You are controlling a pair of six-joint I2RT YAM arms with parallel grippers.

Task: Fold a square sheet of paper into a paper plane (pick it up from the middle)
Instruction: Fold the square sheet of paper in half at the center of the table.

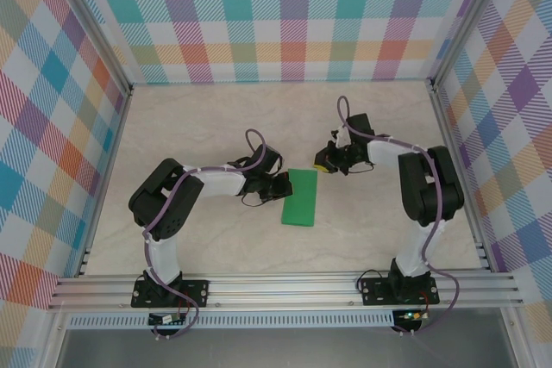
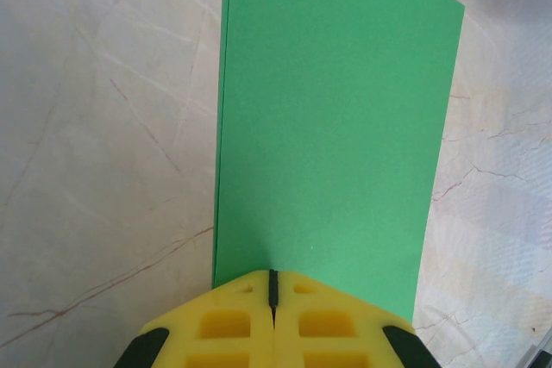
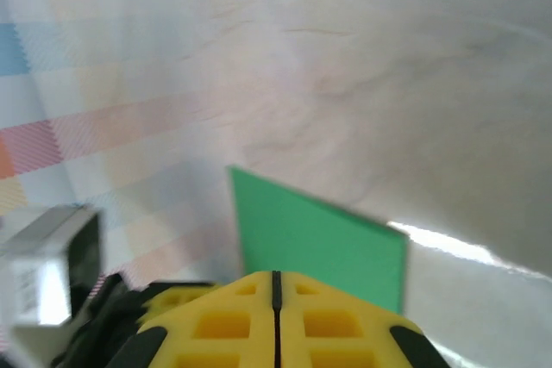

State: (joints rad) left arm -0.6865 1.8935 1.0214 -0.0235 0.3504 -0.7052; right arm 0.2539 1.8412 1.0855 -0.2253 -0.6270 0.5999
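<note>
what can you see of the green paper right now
The green paper is a plain, thin, matte rectangle, apparently folded in half, lying flat on the marbled table between the arms. The left gripper, shut, overlaps one edge with its tips; the right gripper, starting to open, hangs near its far right corner, seemingly not touching.

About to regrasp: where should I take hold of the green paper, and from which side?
Probably its middle, from straight above. The green paper lies flat on the table as a narrow rectangle with no lifted edge to get under, so a side approach would likely just push it. Span its short width with open jaws and pinch so it bows up.
</note>
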